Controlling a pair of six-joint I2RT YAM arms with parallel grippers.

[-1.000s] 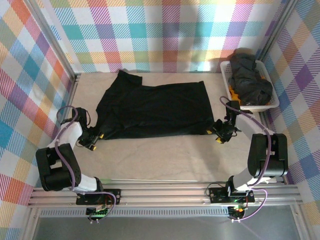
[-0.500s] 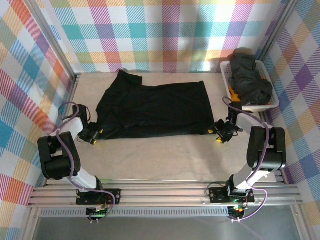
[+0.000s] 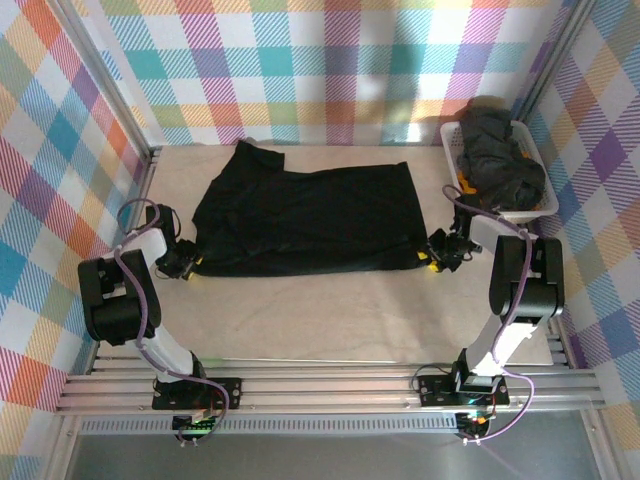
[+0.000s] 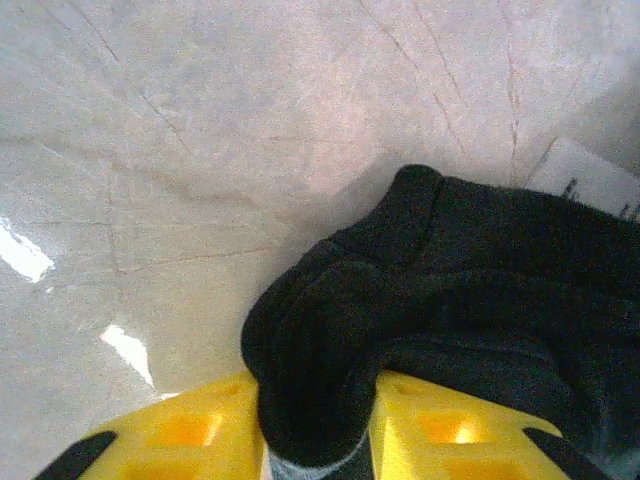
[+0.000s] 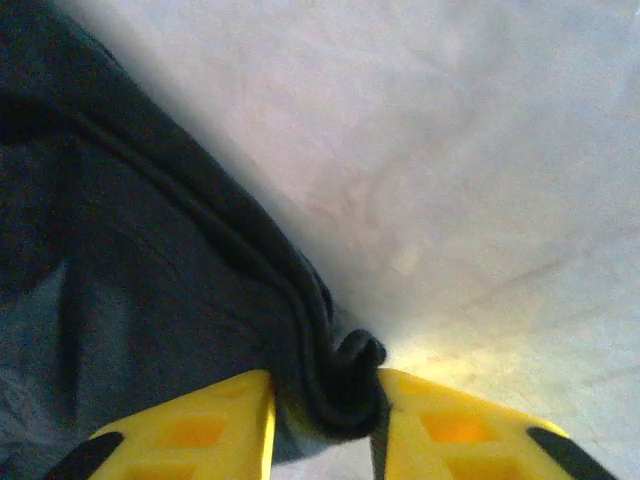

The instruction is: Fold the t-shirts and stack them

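A black t-shirt (image 3: 310, 220) lies spread across the middle of the table, partly folded, one sleeve pointing to the back left. My left gripper (image 3: 188, 264) is shut on its near left corner, and the left wrist view has the bunched black cloth (image 4: 330, 360) pinched between yellow fingers (image 4: 170, 440). At the near right corner my right gripper (image 3: 432, 259) is shut on the hem; a rolled fold of the t-shirt (image 5: 345, 385) sits between its yellow fingers (image 5: 190, 425). More dark t-shirts (image 3: 500, 155) are heaped in the basket.
A white plastic basket (image 3: 540, 207) stands at the back right corner with a small orange item (image 3: 463, 181) at its left side. Metal frame posts and checked walls close in the table. Bare tabletop (image 3: 330, 310) stretches between the shirt and the arm bases.
Both grippers have slid away from the near edge toward the back, while the shirt's near corners have stayed in place. Both arms have shifted a little toward the back.
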